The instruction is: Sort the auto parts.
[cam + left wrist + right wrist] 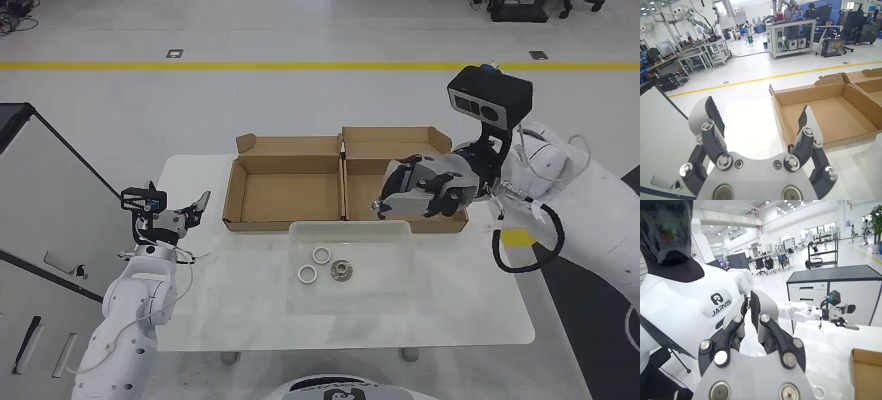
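Three auto parts lie in a clear tray at the centre of the top view: two white rings, one just above and to the right of the other, and one grey metal round part just to the right of them. All three sit close together in the tray's left half.

A fourth piece, a small metal part that looks like a spring, is pinched between the fingertips of the right gripper, whose fingers are pressed nearly together on it. In the top view the right gripper hangs over the near left part of the right box, just above the tray's far rim. The gripper and its wrist cover much of that box's floor, so what lies in it cannot be told.

Two open cardboard boxes stand side by side and touching, above the tray in the frame; the left box is the second.

The left gripper has its fingers spread wide with nothing between them. In the top view it sits at the left edge of the white table, well apart from the tray.

A yellow floor line crosses the upper part of the frame.
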You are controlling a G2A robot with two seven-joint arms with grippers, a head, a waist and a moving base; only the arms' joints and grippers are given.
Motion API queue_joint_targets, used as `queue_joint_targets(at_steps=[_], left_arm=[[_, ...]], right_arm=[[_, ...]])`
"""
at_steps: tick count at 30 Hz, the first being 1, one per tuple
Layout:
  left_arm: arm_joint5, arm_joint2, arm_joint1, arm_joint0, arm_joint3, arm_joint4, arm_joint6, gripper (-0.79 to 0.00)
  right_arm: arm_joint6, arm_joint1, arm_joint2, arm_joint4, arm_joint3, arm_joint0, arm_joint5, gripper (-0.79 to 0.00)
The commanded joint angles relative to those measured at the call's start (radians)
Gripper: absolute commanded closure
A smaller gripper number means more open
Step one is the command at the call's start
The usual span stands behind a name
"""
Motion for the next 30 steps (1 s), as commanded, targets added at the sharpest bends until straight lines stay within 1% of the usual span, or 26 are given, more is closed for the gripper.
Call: queue_joint_targets(at_steps=[1,4,5,27,30], left_arm=[[0.0,0.0,0.0,0.0,0.0,0.0,0.0,-0.785],[0.0,0.0,0.0,0.0,0.0,0.0,0.0,-0.785],[0.0,0.0,0.0,0.0,0.0,0.0,0.0,-0.785],[0.0,0.0,0.0,0.0,0.0,0.0,0.0,-0.785],[0.0,0.0,0.0,0.0,0.0,0.0,0.0,-0.785]], right_arm=[[0.0,-0.015,0.036,0.016,-0.015,-0.024,0.0,0.0],[0.0,-0.044,0.093,0.049,-0.039,-0.065,0.0,0.0],[0.0,-0.047,0.098,0.051,-0.041,-0.069,0.0,0.0],[0.0,-0.047,0.098,0.051,-0.041,-0.069,0.0,0.0],[-0.049,-0.052,0.116,0.063,-0.071,-0.094,0.004,0.0]])
